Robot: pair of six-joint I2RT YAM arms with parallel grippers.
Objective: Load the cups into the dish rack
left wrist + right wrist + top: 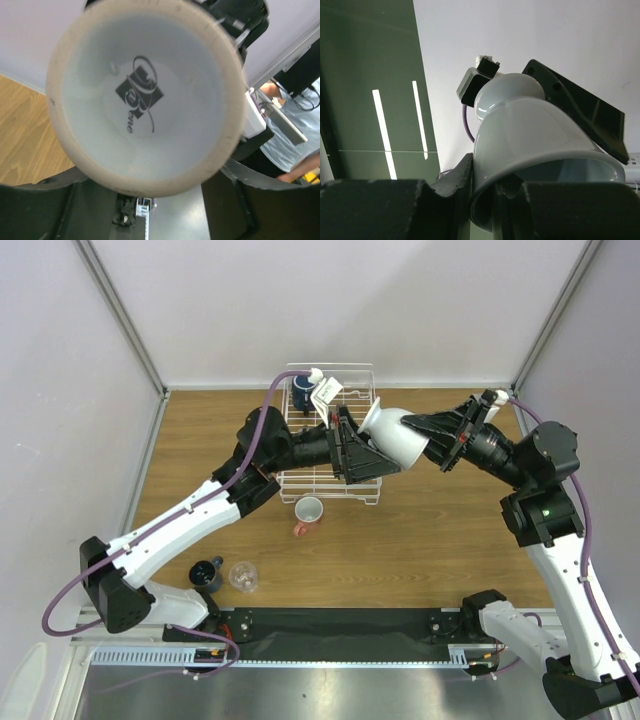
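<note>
The light grey mug (395, 437) hangs in the air over the right end of the white wire dish rack (345, 367). My right gripper (432, 437) is shut on its rim, one finger inside and one outside (495, 185). My left gripper (366, 450) is open, its fingers (35, 210) spread on either side of the mug's base (145, 95), which fills the left wrist view and carries a printed logo. The large navy mug (303, 393) stands in the rack's far left corner. The salmon-pink cup (308, 512) lies on its side just in front of the rack.
The small dark blue cup (206, 573) and the clear glass tumbler (243, 576) stand near the left arm's base. A white tag (327, 393) is fixed to my left gripper's wrist, above the rack. White walls close off the back and sides of the wooden table (450, 540).
</note>
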